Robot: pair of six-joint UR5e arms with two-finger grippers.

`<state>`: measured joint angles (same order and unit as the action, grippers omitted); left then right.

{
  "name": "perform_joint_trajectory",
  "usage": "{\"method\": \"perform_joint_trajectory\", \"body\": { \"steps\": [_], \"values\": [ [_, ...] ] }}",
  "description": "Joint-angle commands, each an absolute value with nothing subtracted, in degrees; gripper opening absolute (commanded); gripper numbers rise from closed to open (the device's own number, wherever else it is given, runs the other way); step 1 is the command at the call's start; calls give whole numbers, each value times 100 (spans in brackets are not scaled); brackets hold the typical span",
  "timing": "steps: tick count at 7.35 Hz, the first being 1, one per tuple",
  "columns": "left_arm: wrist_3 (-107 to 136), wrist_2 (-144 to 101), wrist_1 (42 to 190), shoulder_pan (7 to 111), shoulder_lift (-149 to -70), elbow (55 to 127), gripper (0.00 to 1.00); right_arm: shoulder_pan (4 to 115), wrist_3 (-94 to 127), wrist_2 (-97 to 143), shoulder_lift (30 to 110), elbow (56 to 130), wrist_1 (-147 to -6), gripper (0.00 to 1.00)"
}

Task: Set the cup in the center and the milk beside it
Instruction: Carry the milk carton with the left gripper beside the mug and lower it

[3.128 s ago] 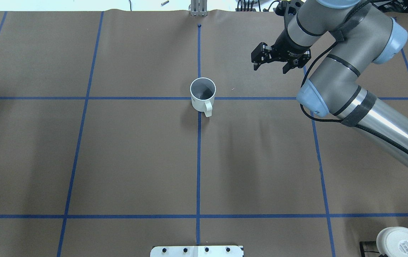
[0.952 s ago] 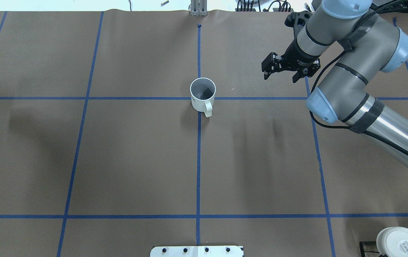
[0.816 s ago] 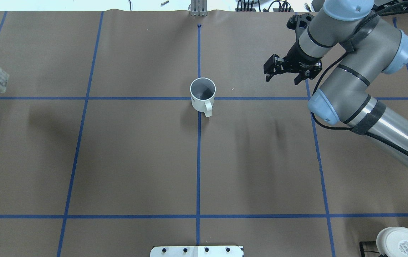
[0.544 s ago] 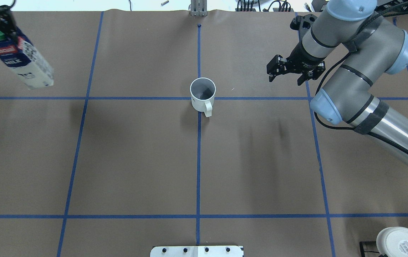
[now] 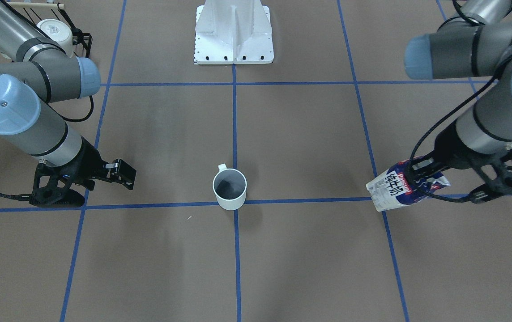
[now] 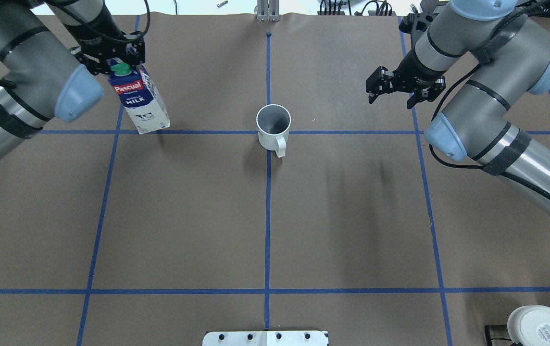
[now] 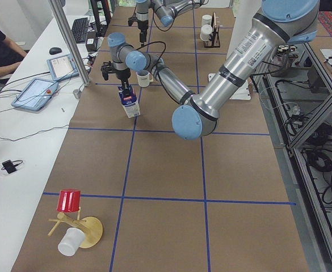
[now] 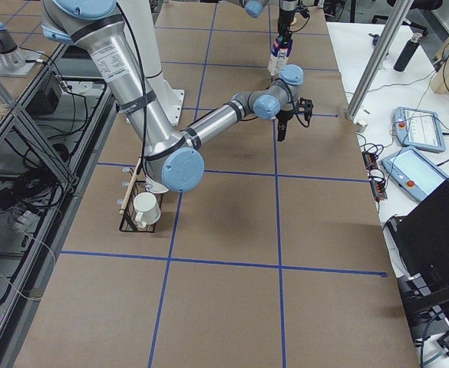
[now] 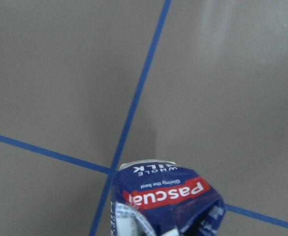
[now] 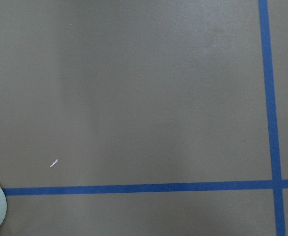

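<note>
The cup [image 6: 273,126] stands upright on the centre crossing of our desk [image 6: 183,216]. Well to its left, our left jaws pinch the tilted milk [image 6: 139,101] by its top. Beyond, our right jaws hang spread, well right of the cup.

Bright, even light falls from above on the brown bench [image 6: 183,216], flat and soft. Shadows are faint and blurred at their edges: a dim patch just beside the cup [image 6: 273,127], and broad grey streaks to its right in the overhead view. The metal tube of the right arm [image 6: 539,166] carries a pale sheen. In the left wrist view the milk carton [image 9: 168,201], close to the lens, looks soft. The right wrist view is low in contrast.
</note>
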<state>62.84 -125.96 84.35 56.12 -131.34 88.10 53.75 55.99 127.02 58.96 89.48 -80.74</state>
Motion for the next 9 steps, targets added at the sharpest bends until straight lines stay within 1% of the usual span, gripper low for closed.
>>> {"method": "perform_joint_trajectory", "body": {
  "steps": [1, 2, 5, 7, 8, 9],
  "values": [
    [6661, -12542, 8745, 5266, -13621, 8534, 0, 5379, 5599, 12709, 5889, 8956, -8077, 100],
    [6688, -12542, 8745, 5265, -13736, 8552, 0, 5379, 5599, 12709, 5897, 8947, -8077, 100],
    [7073, -12516, 8754, 4783, -14017, 8526, 0, 5370, 5599, 12700, 5906, 8947, -8068, 100],
    [7163, -12051, 9208, 4545, -14115, 8211, 0, 5370, 5599, 12700, 5906, 8956, -8068, 100],
    [7172, -12041, 9263, 4544, -14124, 8174, 0, 5370, 5599, 12709, 5906, 8956, -8068, 100],
    [7172, -12041, 9264, 4535, -14124, 8174, 41, 5370, 5599, 12709, 5906, 8956, -8068, 100]
  ]
}}
